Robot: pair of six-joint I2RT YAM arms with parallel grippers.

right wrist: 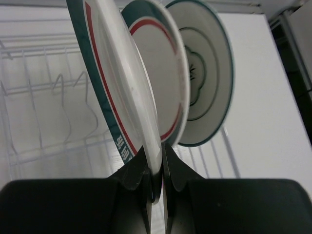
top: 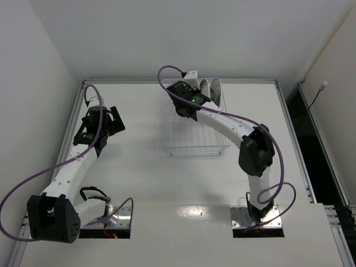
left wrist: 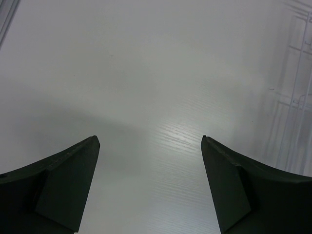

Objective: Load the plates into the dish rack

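My right gripper [right wrist: 156,156] is shut on the lower rim of a white plate [right wrist: 112,73] with a teal rim and red ring. The plate stands upright, edge-on, over the far end of the dish rack [right wrist: 48,97]. Just right of it stand a second teal-and-red-ringed plate [right wrist: 163,73] and a plate with a dark drawing [right wrist: 207,73]. From above, two upright plates [top: 204,88] [top: 216,92] show at the far right corner of the rack [top: 197,136], with the right gripper [top: 196,92] beside them. My left gripper [left wrist: 149,141] is open over bare table; seen from above it [top: 115,123] is left of the rack.
The white table [top: 139,178] has a raised edge along its far side and white walls behind and to the left. The rack's wire side [left wrist: 297,97] shows at the right edge of the left wrist view. The arm bases sit at the near edge.
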